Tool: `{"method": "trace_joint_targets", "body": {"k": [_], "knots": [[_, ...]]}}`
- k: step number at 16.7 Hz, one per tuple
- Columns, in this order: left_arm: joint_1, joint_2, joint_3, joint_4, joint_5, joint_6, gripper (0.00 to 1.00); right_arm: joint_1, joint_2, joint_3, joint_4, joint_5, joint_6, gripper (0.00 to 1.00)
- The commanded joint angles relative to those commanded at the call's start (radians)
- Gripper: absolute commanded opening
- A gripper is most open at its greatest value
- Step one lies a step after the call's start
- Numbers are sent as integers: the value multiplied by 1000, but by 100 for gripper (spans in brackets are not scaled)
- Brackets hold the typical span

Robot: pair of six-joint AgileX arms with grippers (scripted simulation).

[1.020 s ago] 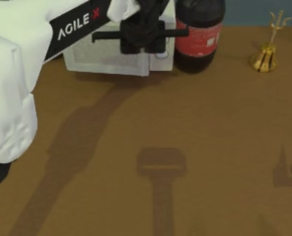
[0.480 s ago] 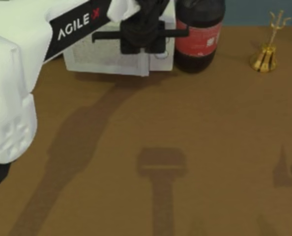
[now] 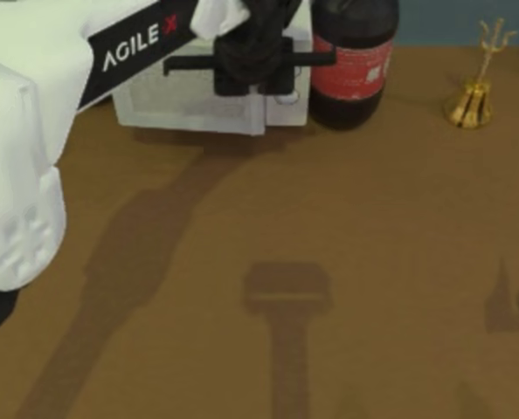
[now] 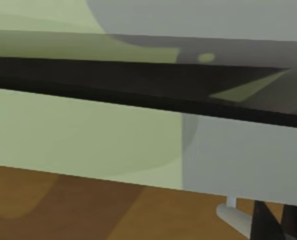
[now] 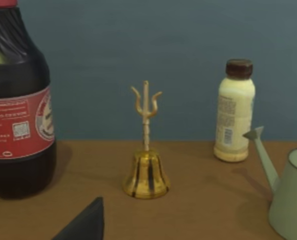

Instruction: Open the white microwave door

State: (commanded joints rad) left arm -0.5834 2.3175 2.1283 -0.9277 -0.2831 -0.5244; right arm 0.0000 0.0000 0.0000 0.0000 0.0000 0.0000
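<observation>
You are looking at a rendered test scene, not a real room. A plain brown surface (image 3: pixel 347 227) meets a flat blue wall (image 5: pixel 188 50). At twelve o'clock stand mismatched household props: microwave (image 3: pixel 190 109), bottle (image 3: pixel 354 61), bell (image 5: pixel 146 175).

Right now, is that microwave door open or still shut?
Cannot tell for sure. The left claw hides the door's edge on the white microwave.

White microwave (image 3: pixel 198 109) at 12 o'clock, its door (image 3: pixel 185 103) windowed in grey speckled mesh. Dark bottle (image 3: pixel 354 61) with red label at 1 o'clock. Gold bell (image 3: pixel 471 103) at 2 o'clock. Brown tabletop (image 3: pixel 347 236). Black left tool (image 3: pixel 252 63).
</observation>
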Motion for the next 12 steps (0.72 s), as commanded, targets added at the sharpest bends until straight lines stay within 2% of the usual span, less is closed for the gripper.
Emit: {"method": "trace_joint_targets", "body": {"k": [6, 12], "knots": [[-5, -4, -19, 11, 9, 7, 0, 0, 0, 0, 0, 0, 0, 100], [6, -100, -171, 93, 41, 88, 0, 0, 0, 0, 0, 0, 0, 100]]}}
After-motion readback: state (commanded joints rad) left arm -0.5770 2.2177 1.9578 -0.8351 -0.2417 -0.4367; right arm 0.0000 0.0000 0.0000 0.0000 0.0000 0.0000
